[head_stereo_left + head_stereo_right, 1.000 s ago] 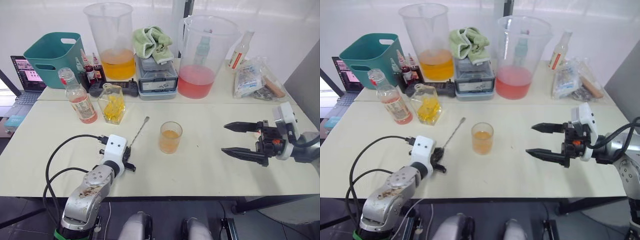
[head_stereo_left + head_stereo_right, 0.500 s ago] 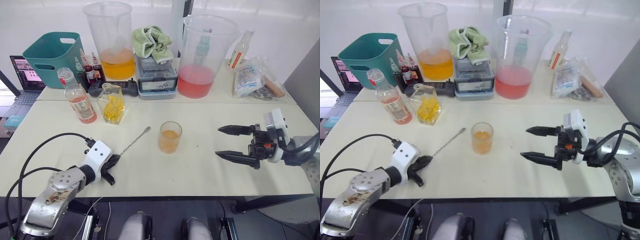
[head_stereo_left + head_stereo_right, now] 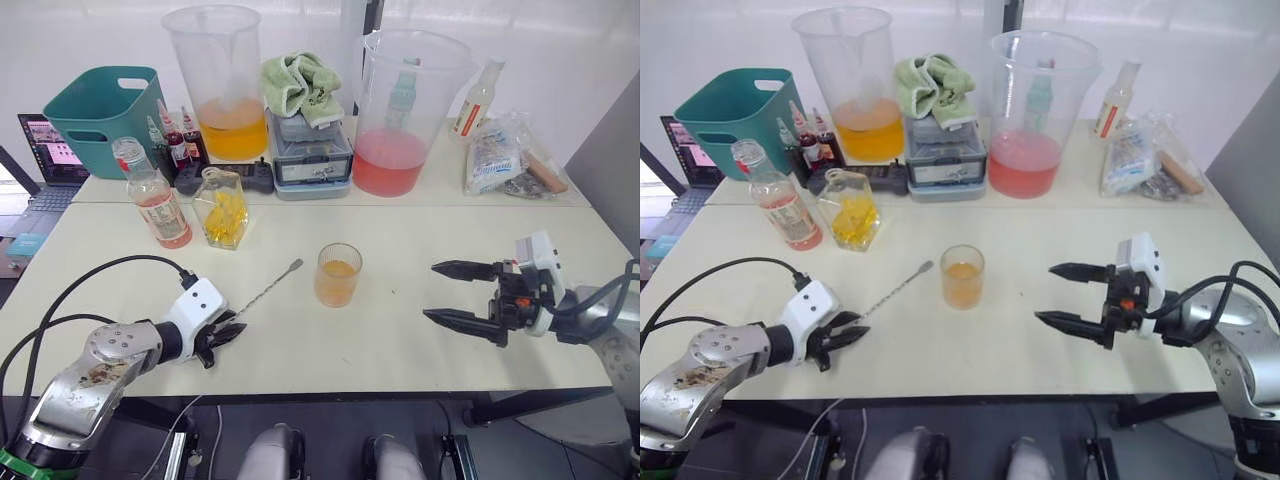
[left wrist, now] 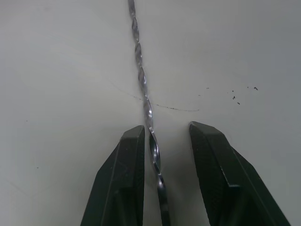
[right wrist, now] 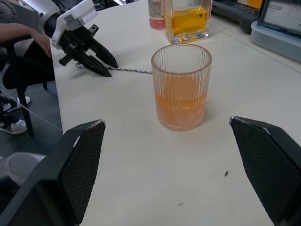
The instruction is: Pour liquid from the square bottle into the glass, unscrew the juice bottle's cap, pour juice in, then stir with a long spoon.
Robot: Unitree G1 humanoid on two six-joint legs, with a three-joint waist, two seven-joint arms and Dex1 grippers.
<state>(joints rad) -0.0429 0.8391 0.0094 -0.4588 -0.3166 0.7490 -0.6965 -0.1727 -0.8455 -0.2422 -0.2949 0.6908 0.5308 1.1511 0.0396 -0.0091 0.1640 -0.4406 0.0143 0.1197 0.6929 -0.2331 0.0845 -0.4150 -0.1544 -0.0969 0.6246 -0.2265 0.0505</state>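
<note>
Your left gripper [image 4: 162, 141] lies low at the table's [image 3: 400, 340] front-left edge, its two black fingers parted a little with the twisted stem of the one long spoon [image 3: 262, 294] running between them; the pads are not pressed onto it. The spoon lies flat on the table, its bowl end pointing toward the middle. Just beyond that end stands the one glass [image 3: 339, 275], upright near the table's centre, about half full of orange-pink drink. Your right gripper [image 3: 455, 293] hovers toward the front-right edge, fingers spread wide and holding nothing, aimed at the glass from well apart.

Further back on the left side stand one square bottle [image 3: 223, 207], with yellow liquid [image 3: 226, 215] inside, and just beside it, nearer the left edge, one juice bottle [image 3: 153, 194] with no cap on its neck. Along the back edge you have two big jugs, the left jug [image 3: 220, 80] holding orange fluid, the right jug [image 3: 404, 112] holding pink, and one teal basket [image 3: 100, 115] at the back-left corner.
</note>
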